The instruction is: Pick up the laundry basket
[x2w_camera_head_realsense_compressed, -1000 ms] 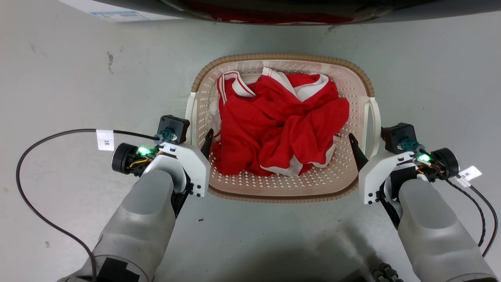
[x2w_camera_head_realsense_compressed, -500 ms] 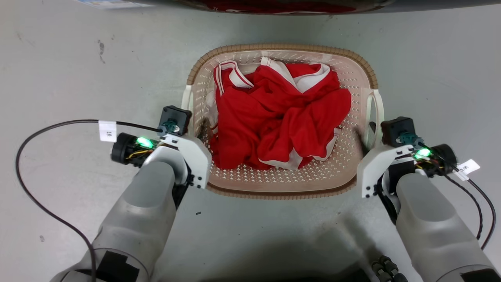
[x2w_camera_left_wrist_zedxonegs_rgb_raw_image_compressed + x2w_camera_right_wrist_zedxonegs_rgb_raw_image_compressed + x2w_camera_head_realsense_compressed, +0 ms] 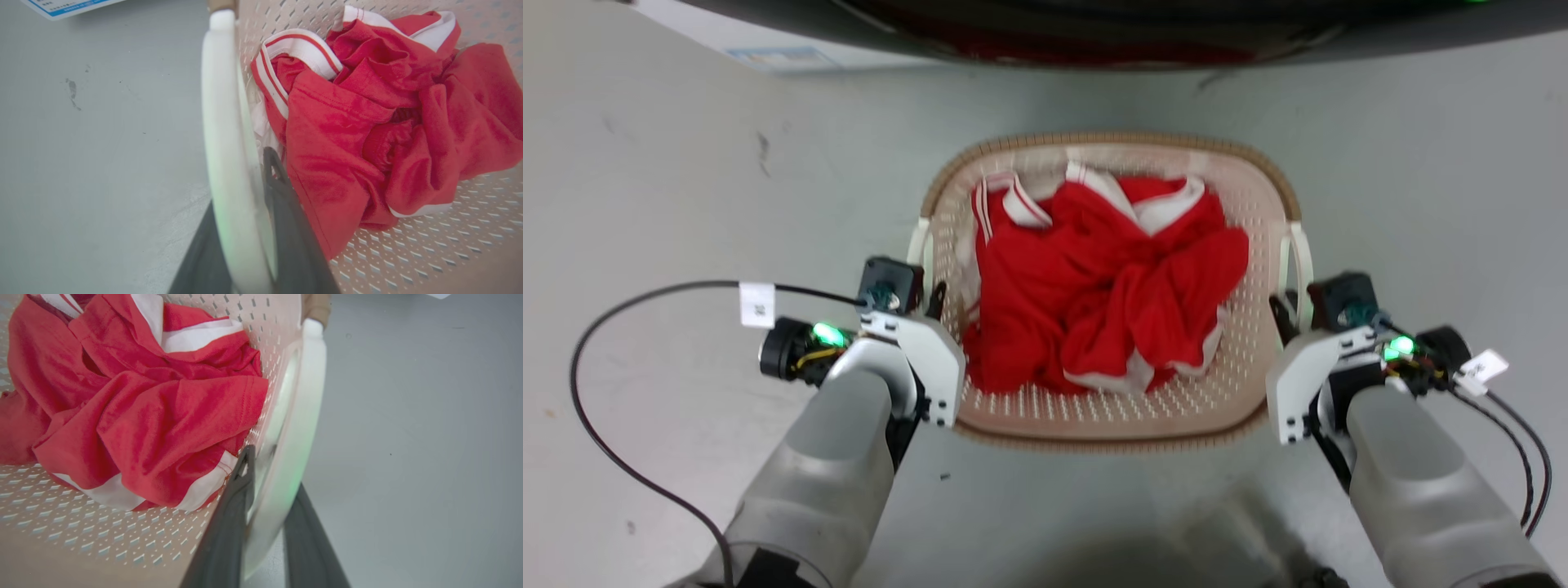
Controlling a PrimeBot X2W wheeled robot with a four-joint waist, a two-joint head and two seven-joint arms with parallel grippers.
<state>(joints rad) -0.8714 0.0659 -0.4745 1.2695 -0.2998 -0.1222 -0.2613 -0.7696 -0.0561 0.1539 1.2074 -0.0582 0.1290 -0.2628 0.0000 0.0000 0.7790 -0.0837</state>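
Laundry basket [image 3: 1094,408] between the two arms over grey floor [image 3: 686,204], lifted or resting not clear, crumpled red-and-white shirt [image 3: 1111,302] heaped inside; left gripper [image 3: 931,300] clamped narrow on left handle [image 3: 222,122]; right gripper [image 3: 1289,309] likewise on right handle [image 3: 302,416].

The laundry basket [image 3: 1094,408] is smooth cream plastic, perforated, with a faint sheen; its rim [image 3: 1111,140] has a brown woven-look texture, and its handle [image 3: 222,134] is glossy white plastic. The garment [image 3: 1111,286] inside is soft red cloth with white ribbed trim. The floor [image 3: 686,180] is matt grey, scuffed. The fingers [image 3: 284,216] look dark matt plastic.
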